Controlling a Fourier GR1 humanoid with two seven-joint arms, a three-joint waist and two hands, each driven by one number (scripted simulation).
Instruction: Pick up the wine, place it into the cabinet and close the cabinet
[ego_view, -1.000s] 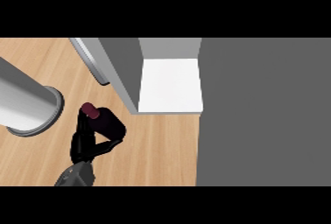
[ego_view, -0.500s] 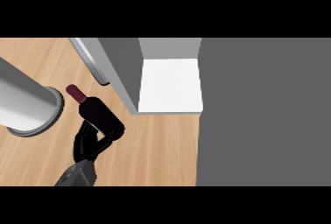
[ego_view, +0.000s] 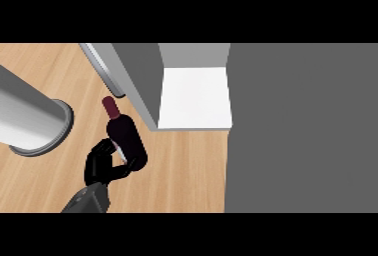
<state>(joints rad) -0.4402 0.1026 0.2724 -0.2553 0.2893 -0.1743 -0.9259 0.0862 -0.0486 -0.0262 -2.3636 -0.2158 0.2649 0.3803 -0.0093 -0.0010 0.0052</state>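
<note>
Above the hand (ego_view: 103, 165), wine (ego_view: 124, 135) gripped low, neck toward cabinet (ego_view: 140, 75)

no text, label, brand, number or sign can be read anywhere in the head view. the wine (ego_view: 125, 135) bottle shows only a plain dark body and a red cap, with no legible label. the cabinet (ego_view: 193, 97) and the wooden counter (ego_view: 177, 170) carry no markings either.
</note>
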